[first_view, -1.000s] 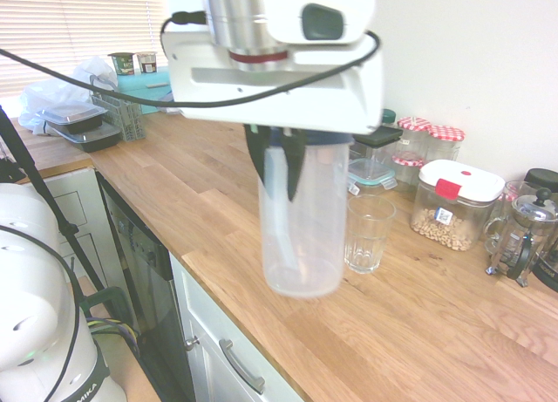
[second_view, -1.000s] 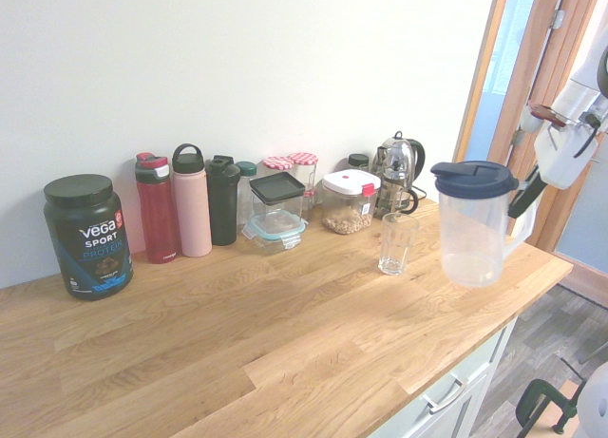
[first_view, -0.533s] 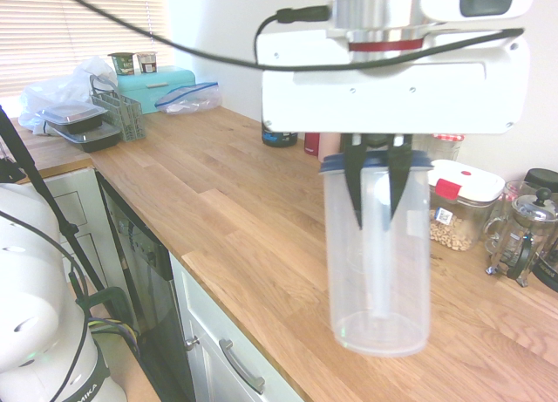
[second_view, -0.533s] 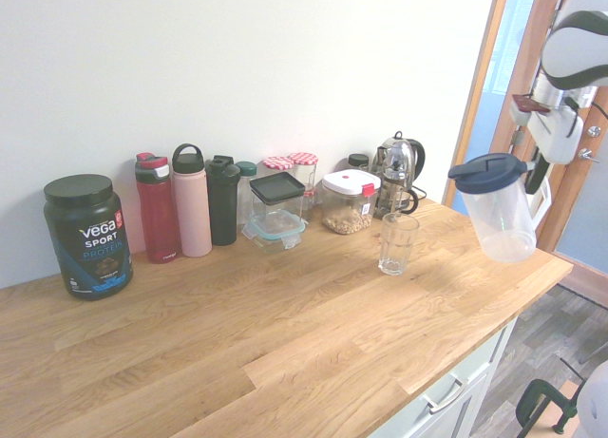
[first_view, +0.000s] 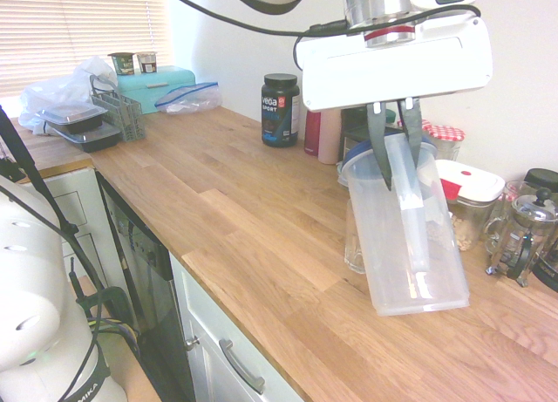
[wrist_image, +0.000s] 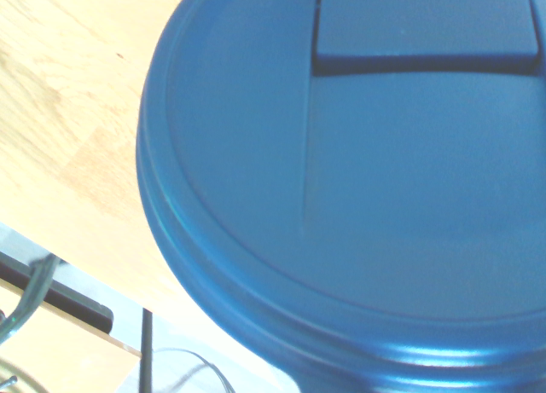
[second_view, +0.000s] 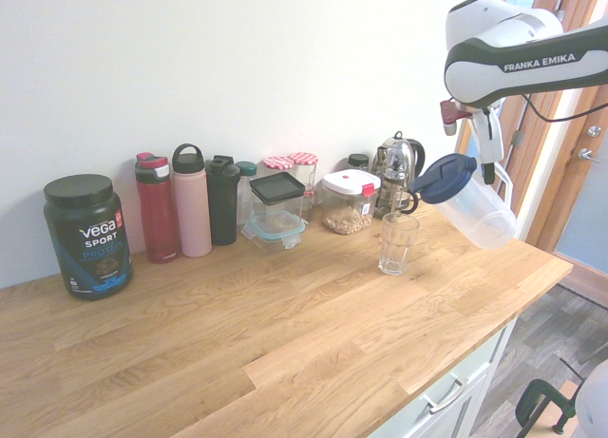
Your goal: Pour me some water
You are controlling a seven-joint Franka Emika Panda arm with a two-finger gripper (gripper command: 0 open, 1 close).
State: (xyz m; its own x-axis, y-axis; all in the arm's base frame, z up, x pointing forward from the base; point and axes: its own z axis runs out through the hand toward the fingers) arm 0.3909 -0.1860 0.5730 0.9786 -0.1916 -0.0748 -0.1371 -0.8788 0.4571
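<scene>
A clear plastic pitcher (second_view: 478,208) with a dark blue lid (second_view: 445,179) hangs tilted above the wooden counter, its lid end leaning toward the empty drinking glass (second_view: 397,243). My gripper (second_view: 492,164) is shut on the pitcher's handle from above. In the first exterior view the pitcher (first_view: 405,241) leans in front of the glass (first_view: 352,243) and hides most of it, with the gripper (first_view: 397,140) at its top. The blue lid (wrist_image: 358,171) fills the wrist view. No water shows in the pitcher or the glass.
Along the wall behind the glass stand a French press (second_view: 396,175), a white-lidded container (second_view: 349,202), jars, several bottles (second_view: 190,202) and a black Vega tub (second_view: 87,236). The counter's front edge (second_view: 475,348) runs well clear of the pitcher.
The arm carried the pitcher from beyond the counter's end in toward the glass and tipped it from upright to leaning lid-first at the glass.
</scene>
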